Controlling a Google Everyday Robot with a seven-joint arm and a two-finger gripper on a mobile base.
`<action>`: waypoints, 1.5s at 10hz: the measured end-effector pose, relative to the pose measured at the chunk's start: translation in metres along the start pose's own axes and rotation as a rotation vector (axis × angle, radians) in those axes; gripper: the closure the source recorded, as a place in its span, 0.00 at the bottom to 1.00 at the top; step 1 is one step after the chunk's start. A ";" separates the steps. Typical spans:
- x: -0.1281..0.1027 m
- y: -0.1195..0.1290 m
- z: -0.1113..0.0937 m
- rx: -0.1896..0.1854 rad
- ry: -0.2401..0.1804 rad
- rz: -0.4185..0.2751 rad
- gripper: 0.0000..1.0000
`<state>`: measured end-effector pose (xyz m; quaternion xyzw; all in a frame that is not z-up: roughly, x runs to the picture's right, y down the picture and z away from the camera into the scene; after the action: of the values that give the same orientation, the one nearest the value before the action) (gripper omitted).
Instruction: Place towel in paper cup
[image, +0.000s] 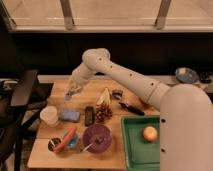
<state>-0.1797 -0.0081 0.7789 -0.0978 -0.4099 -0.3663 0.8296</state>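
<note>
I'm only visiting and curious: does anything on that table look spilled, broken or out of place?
Nothing looks spilled or broken. The one odd sight is the pincer, which hangs shut and empty over the far left of the table, short of the upright paper cup.

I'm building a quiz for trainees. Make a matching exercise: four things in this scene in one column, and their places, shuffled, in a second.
1 white paper cup
2 reddish-yellow apple
3 robot's gripper
4 orange carrot

A in the green tray
B above the far left of the wooden table
C left of the blue pad
D left of the purple bowl

Pairs: 1-C, 2-A, 3-B, 4-D.
</note>
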 end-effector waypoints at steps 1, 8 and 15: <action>-0.008 -0.007 -0.003 0.029 -0.009 -0.025 1.00; -0.095 -0.045 0.006 0.113 -0.108 -0.241 1.00; -0.157 -0.050 0.028 0.138 -0.245 -0.348 1.00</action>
<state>-0.2928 0.0517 0.6720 -0.0125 -0.5423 -0.4604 0.7026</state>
